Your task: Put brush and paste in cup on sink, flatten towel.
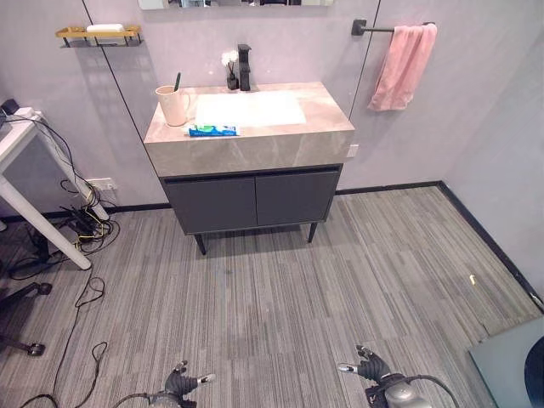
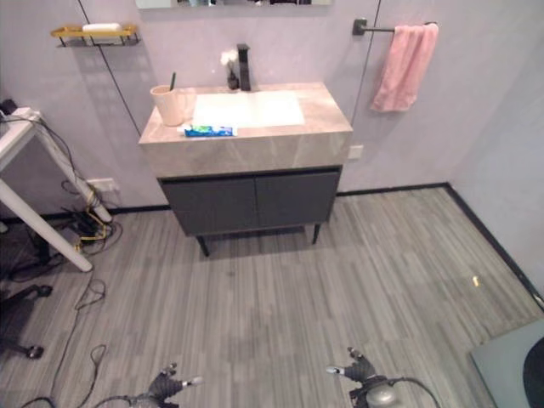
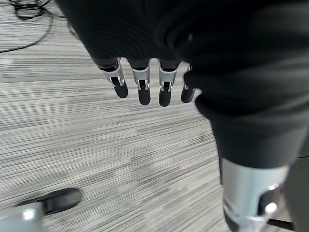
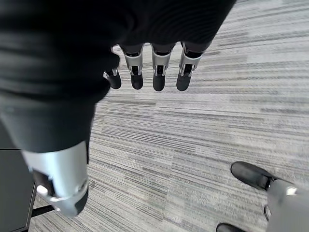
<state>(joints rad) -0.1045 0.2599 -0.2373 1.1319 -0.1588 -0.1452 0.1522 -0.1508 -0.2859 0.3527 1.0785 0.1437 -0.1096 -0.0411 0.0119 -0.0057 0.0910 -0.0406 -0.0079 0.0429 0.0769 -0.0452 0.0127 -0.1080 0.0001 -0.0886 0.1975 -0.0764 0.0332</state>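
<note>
A beige cup (image 1: 172, 104) stands at the left end of the stone sink counter (image 1: 323, 127), with a dark brush (image 1: 177, 82) sticking out of it. A blue and green paste tube (image 1: 212, 130) lies flat on the counter in front of the cup, beside the white basin (image 1: 249, 109). A pink towel (image 1: 404, 66) hangs bunched on a black wall bar at the upper right. My left hand (image 1: 180, 384) and right hand (image 1: 371, 367) hang low over the striped floor, far from the sink. Both are open and empty, their fingers (image 3: 142, 87) (image 4: 154, 77) straight.
A dark cabinet (image 1: 255, 197) on thin legs carries the counter. A black faucet (image 1: 245, 66) and a small flower vase (image 1: 230, 72) stand behind the basin. A white desk (image 1: 17, 140) with floor cables stands at the left, a gold shelf (image 1: 98, 34) hangs on the wall, and a grey slab (image 1: 510, 365) lies at the lower right.
</note>
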